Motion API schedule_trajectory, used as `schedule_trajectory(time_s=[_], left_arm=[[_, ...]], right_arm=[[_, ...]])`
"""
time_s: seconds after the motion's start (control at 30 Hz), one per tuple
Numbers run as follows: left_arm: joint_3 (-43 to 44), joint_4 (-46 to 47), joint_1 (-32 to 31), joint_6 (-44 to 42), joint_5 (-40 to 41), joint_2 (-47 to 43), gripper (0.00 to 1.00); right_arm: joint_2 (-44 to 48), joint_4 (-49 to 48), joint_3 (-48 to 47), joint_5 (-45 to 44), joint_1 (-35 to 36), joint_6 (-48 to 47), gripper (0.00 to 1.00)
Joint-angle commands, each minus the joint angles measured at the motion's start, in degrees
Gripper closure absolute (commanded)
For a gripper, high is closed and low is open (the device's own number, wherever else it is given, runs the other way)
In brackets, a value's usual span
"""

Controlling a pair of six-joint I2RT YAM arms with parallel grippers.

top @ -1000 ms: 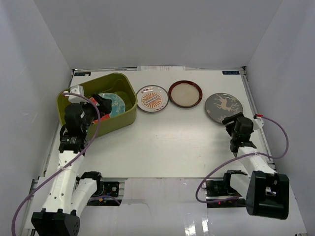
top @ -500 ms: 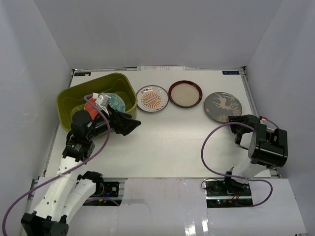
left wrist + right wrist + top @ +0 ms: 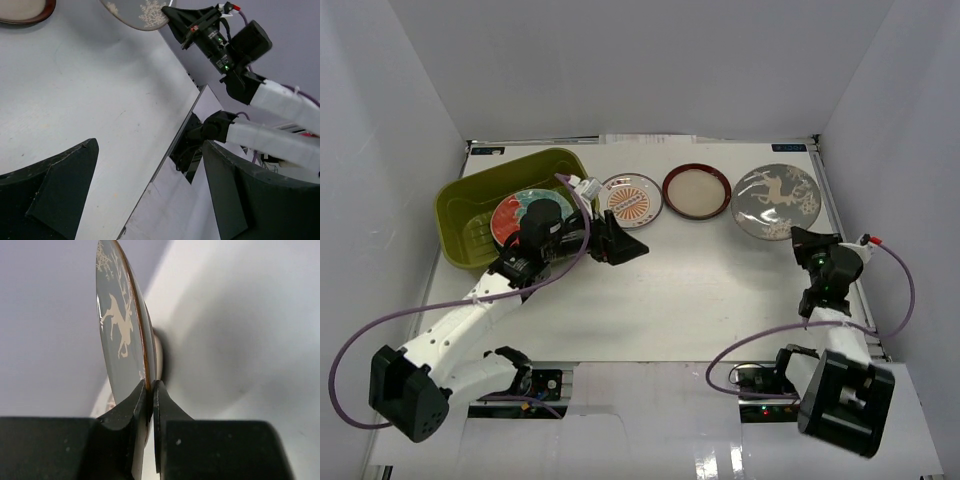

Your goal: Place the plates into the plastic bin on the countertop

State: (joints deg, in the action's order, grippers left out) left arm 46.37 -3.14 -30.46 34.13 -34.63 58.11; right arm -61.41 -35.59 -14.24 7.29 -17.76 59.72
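With one plate already in the plastic bin, my right gripper clamps the tilted grey deer plate, my left gripper spreads empty, and the orange sunburst plate and red-rimmed plate wait on the surface.

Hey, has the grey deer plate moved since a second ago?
Yes. The grey deer plate has shifted farther back, nearly level with the red-rimmed cream plate, which stayed put; the right gripper pinches its near rim.
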Motion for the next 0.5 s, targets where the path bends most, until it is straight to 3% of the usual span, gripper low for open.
schedule_trajectory(time_s=[0.0,0.17,0.47], left_arm=[[4.0,4.6,-2.3,3.3,3.5,4.7,0.05],[5.7,10.5,-3.7,6.5,3.3,11.7,0.1],[9.3,12.4,-3.7,4.9,9.4,22.6,0.09]], right_arm=[[13.6,-5.4,-3.1,6.5,0.3,0.3,0.92],[15.9,-6.2,-4.0,18.7,5.8,2.8,0.92],[16.8,-7.9,-5.8,27.9,9.8,5.8,0.92]])
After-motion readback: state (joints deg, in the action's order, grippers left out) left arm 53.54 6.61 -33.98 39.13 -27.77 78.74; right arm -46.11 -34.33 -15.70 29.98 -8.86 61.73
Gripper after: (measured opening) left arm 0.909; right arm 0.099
